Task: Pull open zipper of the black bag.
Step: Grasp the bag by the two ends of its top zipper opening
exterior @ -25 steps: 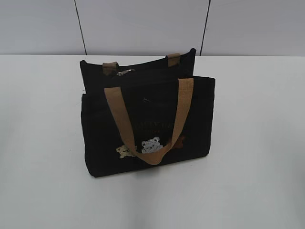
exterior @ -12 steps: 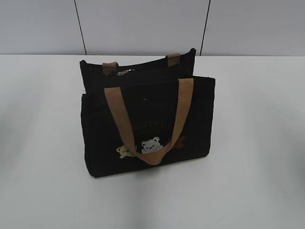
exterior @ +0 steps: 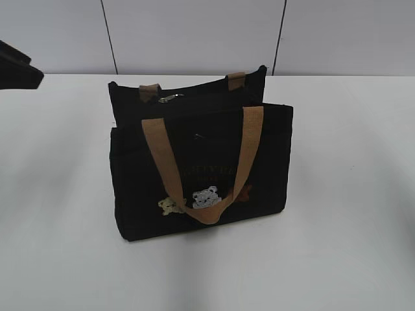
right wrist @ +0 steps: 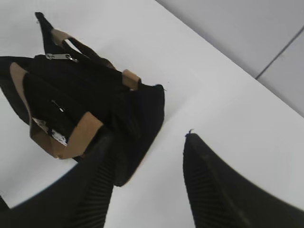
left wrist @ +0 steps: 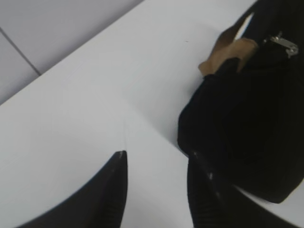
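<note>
Bag [exterior: 201, 175] – one black bag – stands upright in the middle of the white bench [exterior: 350, 194]. Its zipper [exterior: 170, 98] runs along the top, pull tab near the left end; what is inside is hidden. Two tan handles [exterior: 243, 152], three bear patches [exterior: 205, 197]. Left fingers [left wrist: 156, 178] and right fingers [right wrist: 149, 156] – both spread apart, holding nothing, over the bench beside the bag.

The left gripper [left wrist: 156, 180] is held with its jaws parted and nothing between them — a dark part of its arm [exterior: 18, 66] is seen at ten o'clock; the right gripper [right wrist: 147, 156] is likewise spread, empty
</note>
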